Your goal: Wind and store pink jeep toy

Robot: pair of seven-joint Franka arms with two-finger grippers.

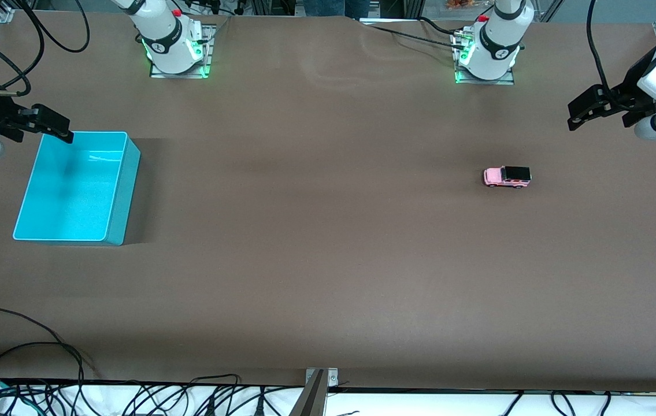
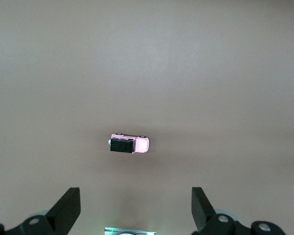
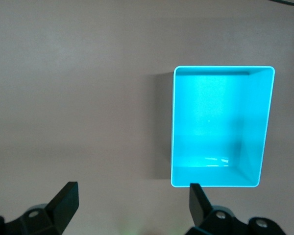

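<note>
While both arms wait, one pink jeep toy (image 1: 507, 176) on table, one turquoise bin (image 1: 76, 188), left gripper (image 1: 599, 112) and right gripper (image 1: 47, 124) fingers apart.

Front view: high, across table, facing both arm bases, whole brown table (image 1: 328, 260) seen. Left wrist cam looks straight down, pink jeep toy (image 2: 130, 144) ahead of its fingertips, shared with front. Right wrist cam down on turquoise bin (image 3: 220, 125), also shared

Pink jeep toy (image 1: 507, 177), black-roofed, apparently upright on the table (image 1: 328, 260).
</note>
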